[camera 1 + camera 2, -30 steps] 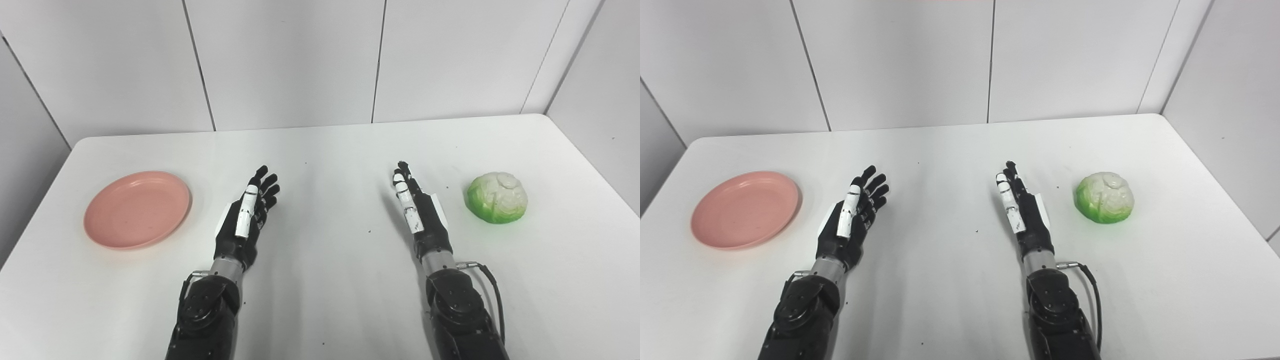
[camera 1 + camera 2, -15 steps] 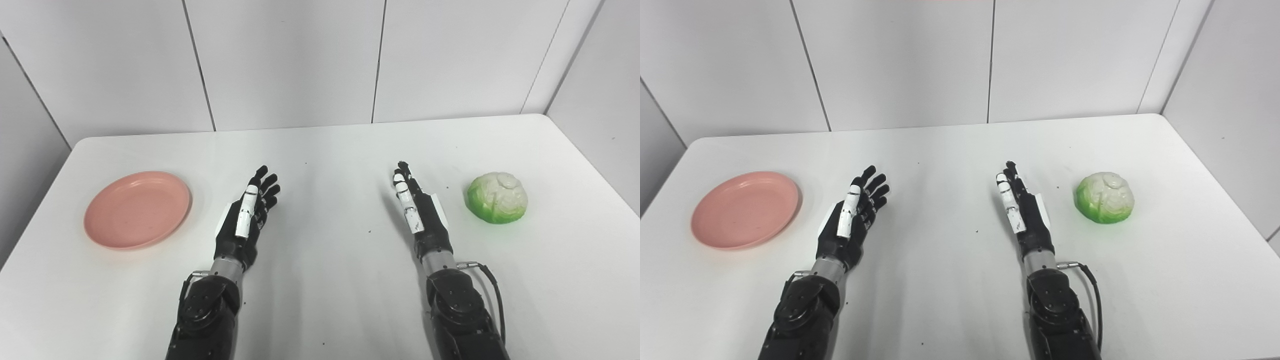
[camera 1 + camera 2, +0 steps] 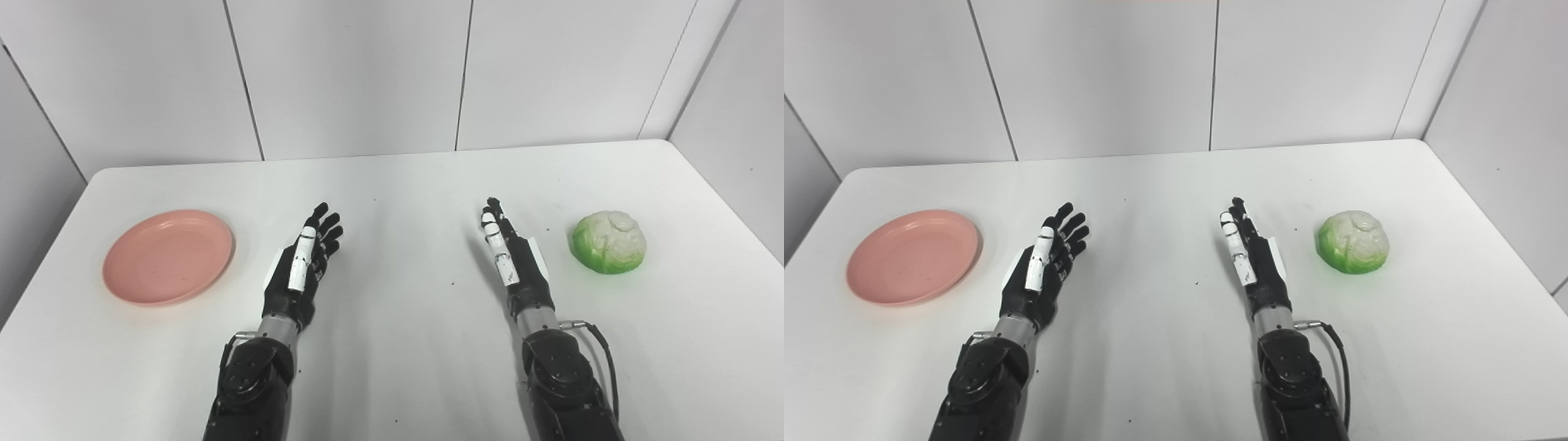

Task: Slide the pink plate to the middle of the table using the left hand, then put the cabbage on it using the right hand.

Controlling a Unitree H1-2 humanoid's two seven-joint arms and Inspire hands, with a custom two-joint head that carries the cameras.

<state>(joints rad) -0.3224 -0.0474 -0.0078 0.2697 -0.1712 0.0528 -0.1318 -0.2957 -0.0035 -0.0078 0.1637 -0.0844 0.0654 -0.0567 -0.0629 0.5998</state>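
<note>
Left robot hand (image 3: 298, 268) lies low over the worktop (image 3: 398, 343), fingers stretched and apart, grasping nothing. It is near the pink plate (image 3: 168, 256) but not touching; a strip of bare surface lies between them.

Right robot hand (image 3: 511, 257) is likewise released, fingers straight and close together, edge-on. The cabbage (image 3: 609, 241) sits just to its right, apart from it.

Plate: on the left side of the worktop, flat, with a shallow raised rim. It looks like light, stiff plastic, and I judge it will slide easily on the smooth white top. Best purchase is probably fingertips pressed on the rim or the inner floor, then a drag to the right. Too light a press and the fingers may skid over it; a push on the rim alone may tip it.

Cabbage: right side, rounded, green below and pale on top, glossy. It looks like a light model, firm, a bit slippery. It needs a wide wrap from above or the side and may roll if nudged.

Room: the middle between the two hands is bare, so the path is open. The plate is not far from the left edge; the cabbage has a fair margin from the right edge. The wall (image 3: 367, 73) stands behind the far edge.
</note>
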